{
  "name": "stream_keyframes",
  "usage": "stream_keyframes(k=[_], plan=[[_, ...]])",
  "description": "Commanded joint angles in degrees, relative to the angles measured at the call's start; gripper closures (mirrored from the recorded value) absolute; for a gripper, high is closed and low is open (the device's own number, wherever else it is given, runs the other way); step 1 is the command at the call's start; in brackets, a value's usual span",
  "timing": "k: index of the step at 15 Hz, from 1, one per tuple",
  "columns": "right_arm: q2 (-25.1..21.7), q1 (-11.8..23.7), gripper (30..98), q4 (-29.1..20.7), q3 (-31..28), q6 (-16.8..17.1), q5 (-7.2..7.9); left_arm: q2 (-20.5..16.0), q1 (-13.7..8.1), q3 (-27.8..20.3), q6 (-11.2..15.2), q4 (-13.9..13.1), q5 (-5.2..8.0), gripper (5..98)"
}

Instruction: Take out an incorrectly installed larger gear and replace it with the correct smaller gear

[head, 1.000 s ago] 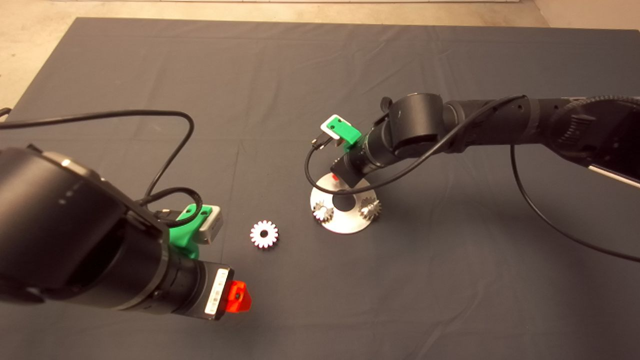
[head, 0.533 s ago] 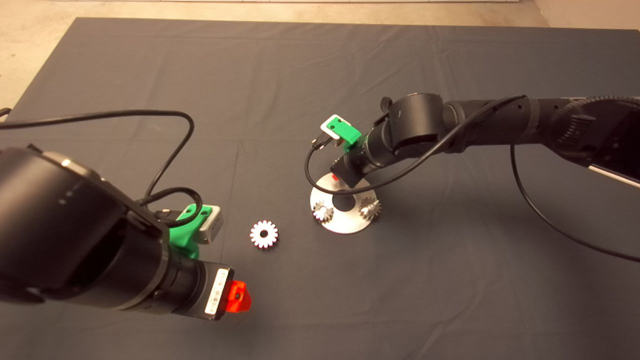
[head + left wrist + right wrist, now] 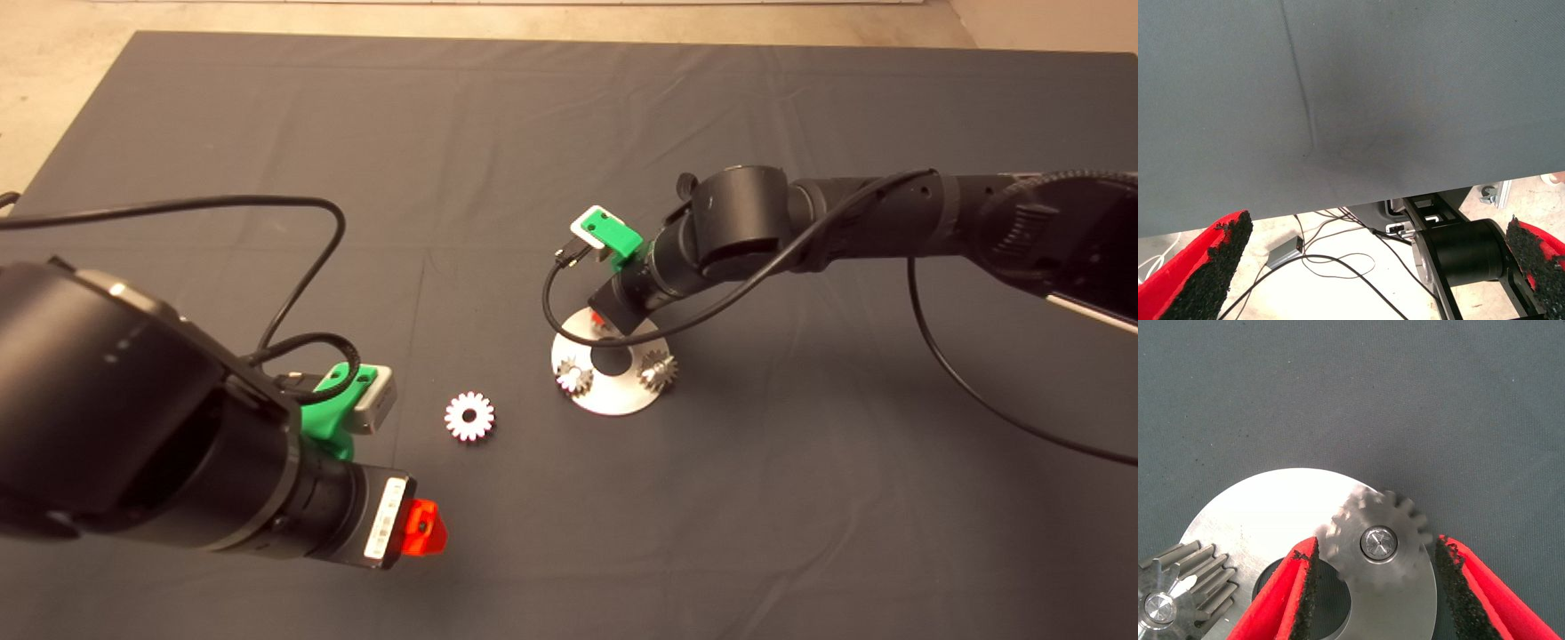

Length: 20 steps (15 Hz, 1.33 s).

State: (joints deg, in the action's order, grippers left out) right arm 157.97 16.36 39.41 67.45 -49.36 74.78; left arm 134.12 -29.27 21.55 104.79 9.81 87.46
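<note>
Matt cloth mat [image 3: 533, 133]; brushed metal disc [image 3: 1271, 513]; fingers' pads [image 3: 1305, 587] seemingly rough

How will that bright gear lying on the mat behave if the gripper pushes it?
The larger gear lies flat, so it will probably slide, not roll. It looks like solid metal: likely stiff and heavy for its size. The cloth mat may drag on it.

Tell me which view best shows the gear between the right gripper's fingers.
The right wrist view: the smaller gear sits on a pin on the round plate, between the open right gripper fingers. In the head view the arm hides it. The left wrist view shows no gear.
</note>
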Motion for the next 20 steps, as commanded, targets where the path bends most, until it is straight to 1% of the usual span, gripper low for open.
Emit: stream_keyframes(k=[1, 2, 3, 4, 5, 6, 7, 9, 10, 11, 12, 13, 14, 16, 17, 18, 19, 20], plan=[[-0.3, 1.2, 80.8, 1.0, -0.8, 0.1, 0.19, 0.1, -1.1, -1.1, 0.4, -1.0, 7.55, 5.4], [-0.3, 1.2, 80.7, 1.0, -1.5, 0.1, 1.08, 0.1, -1.1, -1.1, 0.4, -1.0, 7.55, 5.4], [-0.5, 1.3, 77.7, 1.0, -2.6, 0.0, 2.17, 0.1, -1.1, -1.1, 0.4, -1.0, 7.55, 5.4], [-0.9, 1.7, 75.6, 1.0, -4.7, -0.2, 3.35, 0.1, -1.1, -1.1, 0.4, -1.0, 7.55, 5.4], [-2.1, 2.0, 75.5, 0.7, -7.5, -0.5, 4.61, 0.1, -1.1, -1.1, 0.4, -1.0, 7.55, 5.4], [-3.2, 3.9, 75.4, 0.4, -10.6, -0.6, 6.63, 0.1, -1.1, -1.1, 0.4, -1.0, 7.55, 5.4], [-4.4, 5.6, 73.2, -0.3, -12.4, -0.7, 7.49, 0.1, -1.1, -1.1, 0.4, -1.0, 7.55, 5.4], [-7.3, 8.2, 71.1, -6.2, -16.3, -0.8, 7.49, 0.1, -1.1, -1.1, 0.4, -1.0, 7.55, 5.4], [-8.8, 10.5, 68.4, -9.2, -18.0, -1.1, 7.23, 0.1, -1.1, -1.1, 0.4, -1.0, 7.55, 5.4], [-9.7, 12.0, 66.3, -10.7, -19.0, -2.1, 7.31, 0.1, -1.1, -1.1, 0.4, -1.0, 7.55, 5.4], [-11.0, 13.7, 65.9, -12.5, -20.2, -3.2, 7.4, 0.0, -1.1, -1.0, 0.4, -1.0, 7.55, 5.4], [-12.9, 15.4, 65.9, -15.1, -21.2, -3.5, 7.4, 0.0, -1.1, -1.0, 0.4, -1.0, 7.55, 5.4], [-15.1, 16.0, 63.1, -18.2, -21.9, -3.8, 7.4, -0.4, -1.1, -1.0, 0.4, -1.1, 7.55, 5.4], [-19.8, 16.3, 61.8, -24.8, -22.9, -6.2, 7.32, -0.4, -1.1, -1.0, 0.5, -1.0, 7.55, 5.4], [-22.5, 16.3, 61.2, -27.4, -25.2, -6.5, 7.05, -0.5, -1.1, -1.0, 0.4, -1.0, 7.55, 5.4], [-24.8, 16.4, 56.9, -29.1, -27.9, -7.1, 6.87, -0.3, -1.1, -1.0, 0.4, -1.0, 7.55, 5.4], [-27.1, 16.7, 55.8, -30.9, -29.1, -10.5, 6.87, 0.1, -1.1, -1.0, 0.4, -1.0, 7.55, 5.4], [-28.8, 16.9, 55.8, -33.3, -30.5, -12.6, 6.87, 0.0, -1.1, -1.0, 0.4, -1.0, 7.55, 5.4]])
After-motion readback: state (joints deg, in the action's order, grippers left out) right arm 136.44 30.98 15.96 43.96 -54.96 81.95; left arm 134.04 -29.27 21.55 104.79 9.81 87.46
